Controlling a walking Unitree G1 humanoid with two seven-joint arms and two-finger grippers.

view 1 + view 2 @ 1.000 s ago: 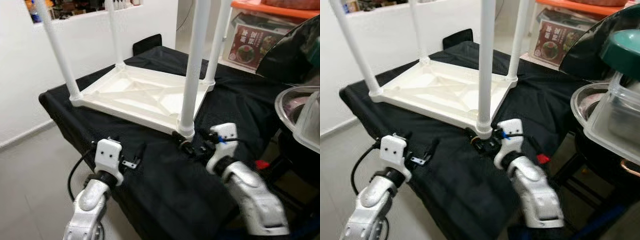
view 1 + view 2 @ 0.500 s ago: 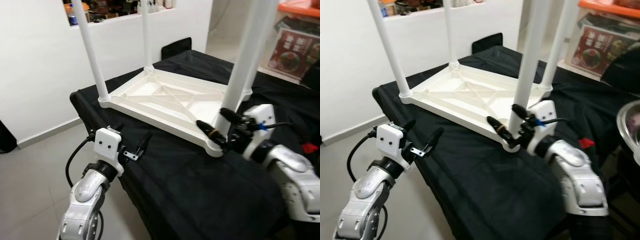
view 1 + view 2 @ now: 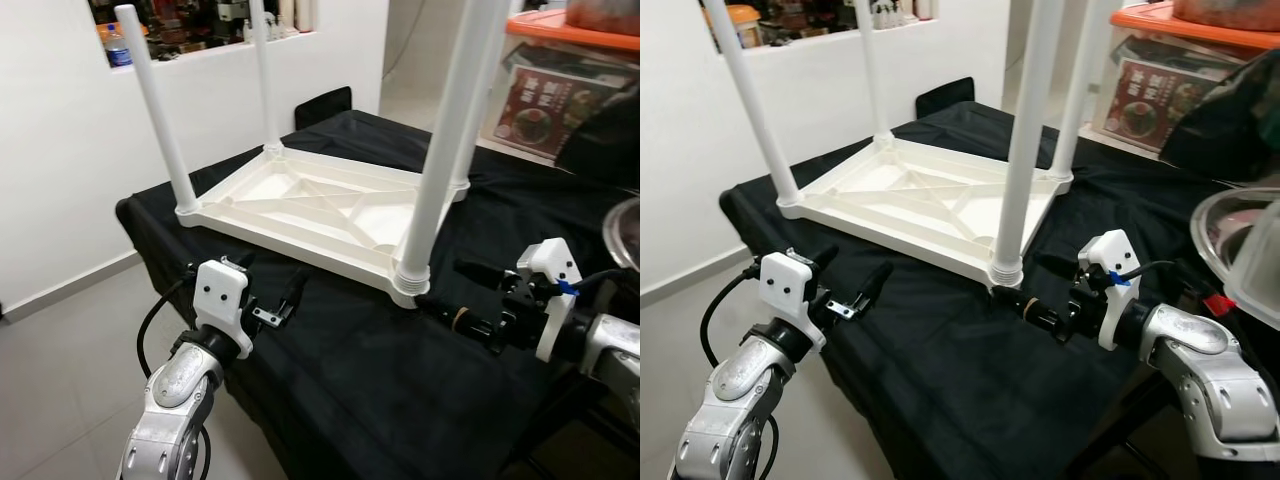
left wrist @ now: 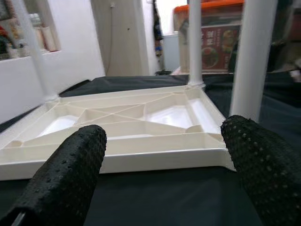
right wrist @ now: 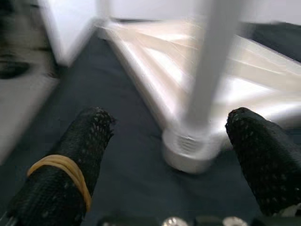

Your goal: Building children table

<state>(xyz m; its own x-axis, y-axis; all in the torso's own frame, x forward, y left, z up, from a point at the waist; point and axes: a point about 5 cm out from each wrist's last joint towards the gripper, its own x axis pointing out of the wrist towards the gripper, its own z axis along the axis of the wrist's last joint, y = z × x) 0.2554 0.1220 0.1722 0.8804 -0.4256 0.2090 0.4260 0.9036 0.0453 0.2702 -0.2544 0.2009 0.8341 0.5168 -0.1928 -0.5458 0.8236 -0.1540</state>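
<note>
With the upturned white plastic children's table lying on the black cloth-covered bench, four legs up, I judge checking remains: right gripper gapes beside the near leg, left gripper likewise spread, nothing held; next, clasp that leg.

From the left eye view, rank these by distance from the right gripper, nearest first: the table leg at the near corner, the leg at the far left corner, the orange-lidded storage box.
1. Near-corner table leg, just ahead of the right gripper, whose fingers are open.
2. Orange-lidded storage box, behind the black-draped surface, on the robot's right.
3. Far left corner leg, across the upturned white tabletop, by the wall.
</note>
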